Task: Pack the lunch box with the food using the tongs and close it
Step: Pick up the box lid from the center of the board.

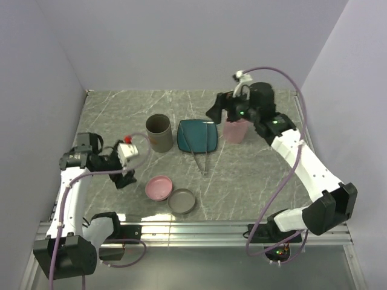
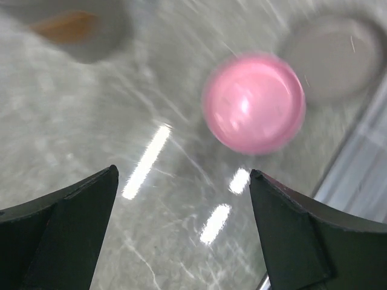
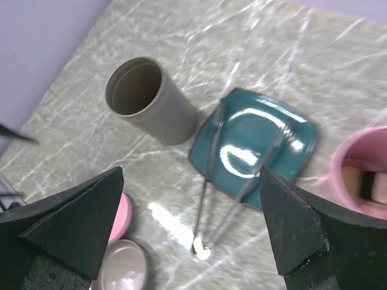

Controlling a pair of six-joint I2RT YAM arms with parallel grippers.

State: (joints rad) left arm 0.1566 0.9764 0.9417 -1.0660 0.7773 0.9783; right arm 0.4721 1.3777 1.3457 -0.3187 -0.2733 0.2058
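Top external view: the tongs (image 1: 199, 154) lie unheld, their splayed tips on the teal plate (image 1: 195, 130) and the joined end on the counter (image 1: 254, 175). The right end effector (image 3: 190, 175) hovers above them, wide open and empty. The left end effector (image 2: 182, 175) is wide open and empty too, over by the pink lid (image 1: 159, 187) and grey lid (image 1: 182, 201).

My worry: those tongs are thin and lie flat. Catch just one arm and they'll probably swivel or drag the plate. The pink cup (image 1: 236, 130) is also right beside that arm, so it's easy to bump.

The food is in the pink cup. The plate looks bare, the left wrist view is blurry, and an orange smear (image 2: 63, 25) there is a mark on the outside of the grey cup. I can't see the bottom of the grey cup (image 1: 159, 133).
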